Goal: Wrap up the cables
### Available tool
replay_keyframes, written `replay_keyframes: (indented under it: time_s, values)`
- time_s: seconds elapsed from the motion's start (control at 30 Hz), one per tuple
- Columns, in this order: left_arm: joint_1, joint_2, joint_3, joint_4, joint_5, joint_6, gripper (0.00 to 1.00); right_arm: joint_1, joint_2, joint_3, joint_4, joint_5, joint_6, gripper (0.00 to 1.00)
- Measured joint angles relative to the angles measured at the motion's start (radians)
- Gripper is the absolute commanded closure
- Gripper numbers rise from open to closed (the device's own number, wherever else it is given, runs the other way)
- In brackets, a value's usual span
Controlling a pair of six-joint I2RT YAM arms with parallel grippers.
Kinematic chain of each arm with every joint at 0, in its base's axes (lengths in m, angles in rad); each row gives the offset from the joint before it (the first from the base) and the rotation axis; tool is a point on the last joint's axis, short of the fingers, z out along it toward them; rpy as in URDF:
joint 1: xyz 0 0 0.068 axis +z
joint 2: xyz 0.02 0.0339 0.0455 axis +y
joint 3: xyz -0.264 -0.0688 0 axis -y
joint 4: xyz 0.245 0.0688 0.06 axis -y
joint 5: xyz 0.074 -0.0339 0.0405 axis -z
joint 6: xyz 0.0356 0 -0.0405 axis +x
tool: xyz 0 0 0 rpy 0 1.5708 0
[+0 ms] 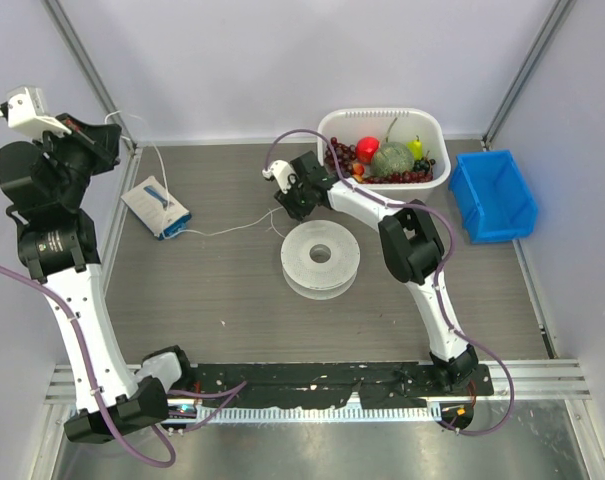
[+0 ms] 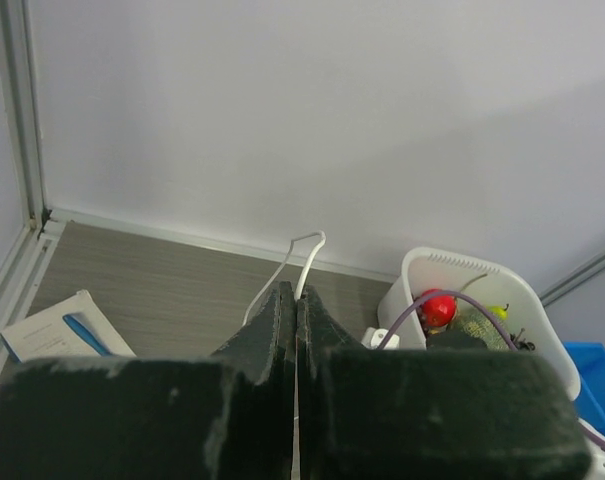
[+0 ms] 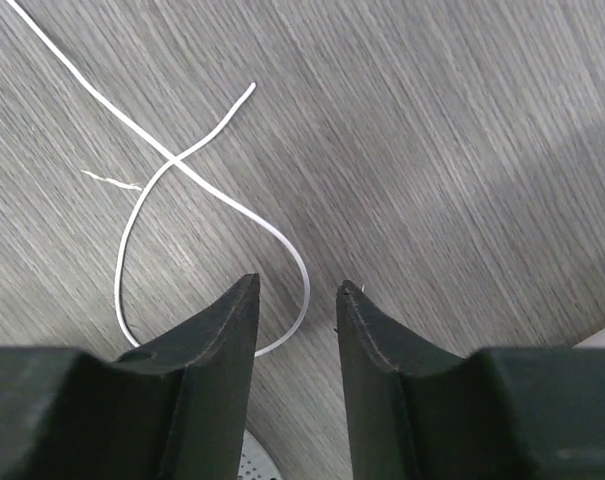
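Observation:
The cable [image 1: 222, 232] is a thin white cord that runs from the raised left arm down across the table to the right arm. High at the back left, my left gripper [image 1: 110, 143] is shut on the cable [image 2: 308, 262], which loops out just past the fingertips [image 2: 297, 290]. My right gripper [image 1: 285, 210] is low over the table behind the translucent round spool [image 1: 321, 258]. It stands open [image 3: 298, 288], with a curl of the cable [image 3: 172, 160] lying on the wood between its tips. The cord's free end crosses itself in a loop there.
A white basket [image 1: 432, 130] of toy fruit stands at the back right, with a blue bin [image 1: 494, 195] beside it. A white and blue packet [image 1: 155, 207] lies at the left under the cord. Walls close in the back and sides.

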Motion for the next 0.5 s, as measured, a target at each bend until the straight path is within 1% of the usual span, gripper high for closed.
replay_keyframes:
  time_s: [0.03,0.1,0.13,0.17,0.37,0.43,0.5]
  values:
    - [0.000,0.000,-0.005,0.001,0.004,-0.006,1.00,0.000,0.001,0.000,0.002,0.000,-0.002,0.69]
    - [0.000,0.000,-0.014,0.000,0.011,-0.015,1.00,-0.001,0.001,0.001,0.011,-0.003,-0.007,0.92]
    - [0.000,0.000,-0.018,0.000,0.014,-0.017,1.00,-0.001,0.001,0.005,0.016,-0.005,-0.008,0.97]
    - [0.000,0.000,-0.022,0.000,0.018,-0.019,1.00,-0.001,0.001,0.008,0.018,-0.008,-0.016,0.99]
    - [0.000,-0.001,-0.025,0.000,0.039,-0.024,1.00,-0.003,-0.008,0.053,0.023,-0.006,-0.017,0.99]
    - [0.000,-0.003,-0.032,0.005,0.048,-0.030,1.00,-0.008,-0.031,0.046,0.019,0.002,-0.018,0.99]
    - [0.000,-0.006,-0.045,0.008,0.060,-0.042,1.00,-0.010,-0.091,0.005,0.014,0.021,-0.030,0.99]
